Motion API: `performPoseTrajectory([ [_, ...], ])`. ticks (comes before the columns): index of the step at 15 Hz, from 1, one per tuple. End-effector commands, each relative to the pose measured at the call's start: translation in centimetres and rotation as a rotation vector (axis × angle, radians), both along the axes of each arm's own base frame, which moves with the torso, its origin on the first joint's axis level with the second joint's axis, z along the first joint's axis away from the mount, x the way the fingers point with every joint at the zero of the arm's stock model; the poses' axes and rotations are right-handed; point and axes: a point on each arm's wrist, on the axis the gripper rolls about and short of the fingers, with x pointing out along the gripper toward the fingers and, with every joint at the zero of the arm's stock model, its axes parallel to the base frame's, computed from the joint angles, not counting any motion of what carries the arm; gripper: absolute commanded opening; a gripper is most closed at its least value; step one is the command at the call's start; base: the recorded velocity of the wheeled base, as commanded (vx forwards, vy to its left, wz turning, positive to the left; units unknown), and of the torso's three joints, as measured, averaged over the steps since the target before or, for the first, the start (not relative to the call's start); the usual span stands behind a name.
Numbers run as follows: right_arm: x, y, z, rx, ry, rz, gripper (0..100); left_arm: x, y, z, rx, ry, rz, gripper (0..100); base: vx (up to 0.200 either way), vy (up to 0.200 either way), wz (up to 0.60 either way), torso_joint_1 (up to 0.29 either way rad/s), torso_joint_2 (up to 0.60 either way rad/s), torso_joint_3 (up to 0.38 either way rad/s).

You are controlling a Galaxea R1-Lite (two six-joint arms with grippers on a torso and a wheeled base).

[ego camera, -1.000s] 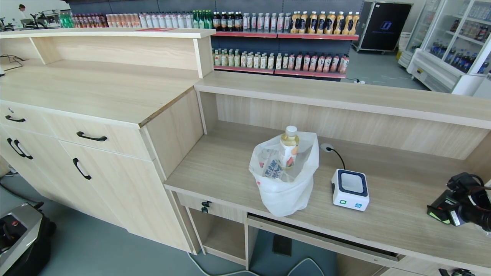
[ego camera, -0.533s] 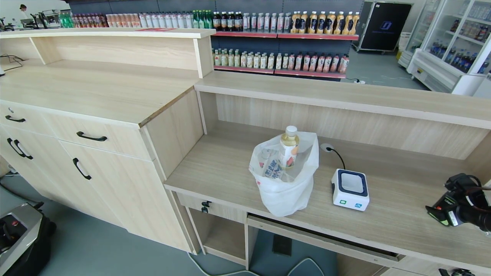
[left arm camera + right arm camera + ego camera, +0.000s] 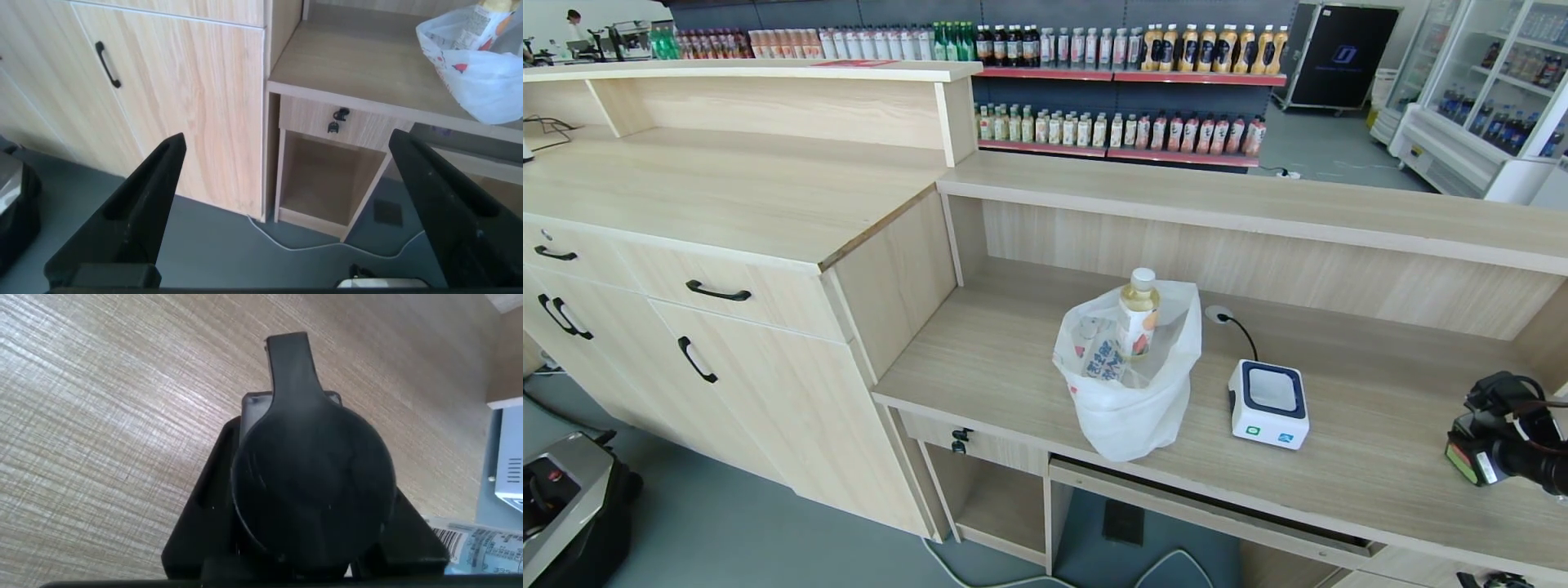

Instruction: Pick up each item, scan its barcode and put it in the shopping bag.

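The thin white plastic shopping bag (image 3: 1131, 408) stands slumped and crinkled near the front edge of the pale wood-grain counter (image 3: 1380, 384), its mouth open. A clear bottle (image 3: 1138, 314) of yellowish drink with a round white cap stands upright inside it, neck above the rim, and a flat printed packet (image 3: 1099, 353) leans beside it. Just beside the bag, towards the robot's right, sits the barcode scanner (image 3: 1267, 403). It is a smooth white box with rounded corners and a dark blue frame around a glassy top window. A black cable (image 3: 1245, 333) curves from it to a round port in the counter top.

Over the counter's far right end the right gripper (image 3: 1494, 441) is clamped on a dark item (image 3: 1468, 459) with a green, red and white label. From the right wrist this dark item (image 3: 310, 486) looks like a matt black disc with a stubby tab. A white barcode label (image 3: 478, 539) shows on a separate item to its right, and the streaky laminate lies beyond.

The left gripper (image 3: 286, 220) hangs low off the counter's left, its two tapered black fingers (image 3: 159, 196) spread wide apart with nothing between them. Past them are a cabinet door (image 3: 188, 106) with a curved black handle, the grey floor and the bag's bulge (image 3: 482, 69).
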Motion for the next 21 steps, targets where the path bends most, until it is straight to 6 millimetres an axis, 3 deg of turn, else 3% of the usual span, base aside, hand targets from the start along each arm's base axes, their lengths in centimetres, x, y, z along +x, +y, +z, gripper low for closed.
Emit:
performPoseTrajectory([
  [1, 0.1, 0.1, 0.3, -0.021, -0.004, 0.010, 0, 0.0, 0.0, 0.0, 0.000, -0.001, 0.000, 100, 0.000, 0.000, 0.00, 0.000, 0.00, 0.000],
  [3, 0.4, 0.9, 2.8, -0.107, -0.066, 0.044, 0, 0.0, 0.0, 0.0, 0.000, -0.001, 0.000, 100, 0.000, 0.000, 0.00, 0.000, 0.00, 0.000],
  [4, 0.0, 2.3, 5.7, -0.159, -0.123, 0.075, 0, 0.0, 0.0, 0.0, 0.000, -0.001, 0.000, 100, 0.000, 0.000, 0.00, 0.000, 0.00, 0.000],
  [6, -2.9, 6.2, 10.5, -0.240, -0.209, 0.142, 0, 0.0, 0.0, 0.0, 0.000, -0.001, 0.000, 100, 0.000, 0.000, 0.00, 0.000, 0.00, 0.000],
  [8, -6.0, 9.6, 15.1, -0.483, -0.313, 0.239, 0, 0.0, 0.0, 0.0, 0.000, -0.001, 0.000, 100, 0.000, 0.000, 0.00, 0.000, 0.00, 0.000],
  [11, -7.8, 15.7, 18.7, -0.706, -0.503, 0.519, 0, 0.0, 0.0, 0.0, 0.000, -0.001, 0.000, 100, 0.000, 0.000, 0.00, 0.000, 0.00, 0.000],
  [13, -8.9, 19.8, 20.0, -0.984, -0.612, 0.712, 0, 0.0, 0.0, 0.0, 0.000, -0.001, 0.000, 100, 0.000, 0.000, 0.00, 0.000, 0.00, 0.000],
  [15, -9.2, 23.6, 19.7, -1.191, -0.698, 0.908, 0, 0.0, 0.0, 0.0, 0.000, -0.001, 0.000, 100, 0.000, 0.000, 0.00, 0.000, 0.00, 0.000],
  [16, -9.3, 24.6, 19.7, -1.255, -0.734, 0.951, 0, 0.0, 0.0, 0.0, 0.000, -0.001, 0.000, 100, 0.000, 0.000, 0.00, 0.000, 0.00, 0.000],
  [17, -9.3, 27.0, 19.7, -1.406, -0.839, 1.029, 0, 0.0, 0.0, 0.0, 0.000, -0.001, 0.000, 100, 0.000, 0.000, 0.00, 0.000, 0.00, 0.000],
  [21, -9.4, 31.6, 19.0, -1.522, -1.083, 1.118, 0, 0.0, 0.0, 0.0, 0.000, -0.001, 0.000, 100, 0.000, 0.000, 0.00, 0.000, 0.00, 0.000],
])
